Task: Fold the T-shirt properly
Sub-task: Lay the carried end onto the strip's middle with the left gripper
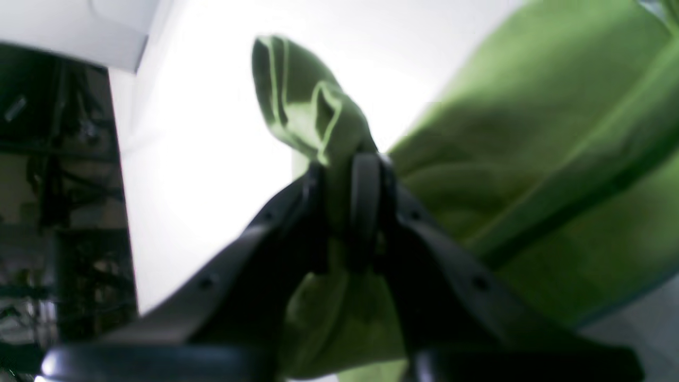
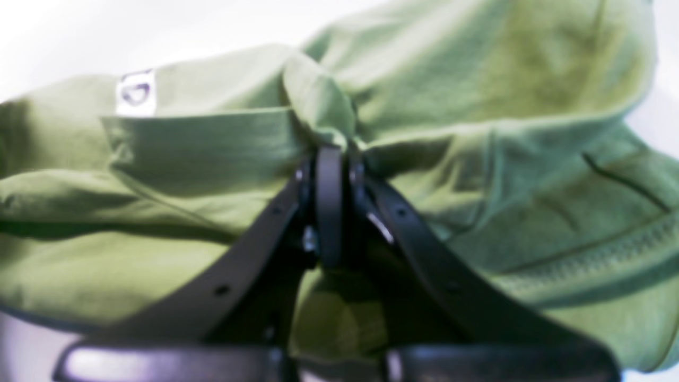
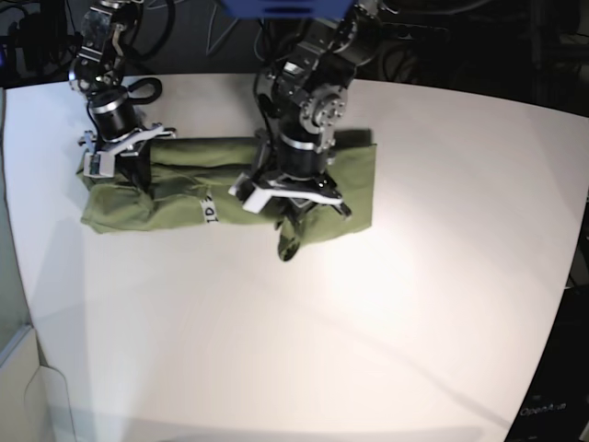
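My left gripper (image 3: pixel 293 219) and right gripper (image 3: pixel 129 170) each pinch the T-shirt (image 3: pixel 184 180), whose long axis runs between them across the table (image 3: pixel 414 276).

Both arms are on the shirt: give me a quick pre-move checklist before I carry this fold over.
1. Left gripper shut on T-shirt fabric: ok.
2. Right gripper shut on cloth near the white label: ok.
3. Shirt lies as a long band on the table: ok.
4. Left grip holds all layers: cannot tell.
5. Fabric smooth: not ok, wrinkled.
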{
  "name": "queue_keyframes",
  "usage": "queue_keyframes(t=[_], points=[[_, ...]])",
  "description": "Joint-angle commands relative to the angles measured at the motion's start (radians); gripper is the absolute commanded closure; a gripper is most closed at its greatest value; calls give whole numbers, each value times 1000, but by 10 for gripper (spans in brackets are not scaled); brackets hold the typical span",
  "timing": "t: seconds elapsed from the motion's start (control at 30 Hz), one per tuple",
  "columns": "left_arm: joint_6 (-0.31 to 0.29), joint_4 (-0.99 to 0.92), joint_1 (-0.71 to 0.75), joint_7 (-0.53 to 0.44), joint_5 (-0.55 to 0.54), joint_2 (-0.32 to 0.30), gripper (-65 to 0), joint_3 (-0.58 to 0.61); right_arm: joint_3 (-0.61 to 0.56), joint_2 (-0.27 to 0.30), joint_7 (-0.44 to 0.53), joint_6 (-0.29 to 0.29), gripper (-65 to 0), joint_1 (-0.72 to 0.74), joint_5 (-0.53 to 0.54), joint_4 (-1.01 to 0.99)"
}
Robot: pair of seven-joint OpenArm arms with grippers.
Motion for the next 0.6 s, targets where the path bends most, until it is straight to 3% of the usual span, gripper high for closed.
queue_keyframes(t=[0.0,0.17,0.57], points=[[11,16,-18,-11,0,13,-18,7,-1,4,-55,-4,0,-12,-25,-1],[7,16,-35,13,-29,13,-20,10,-1,0,-50,-4,0,-12,-94,-1],[7,16,-32,18,-29,13,-22,84,-1,0,-52,-4,0,-7,-94,-1]])
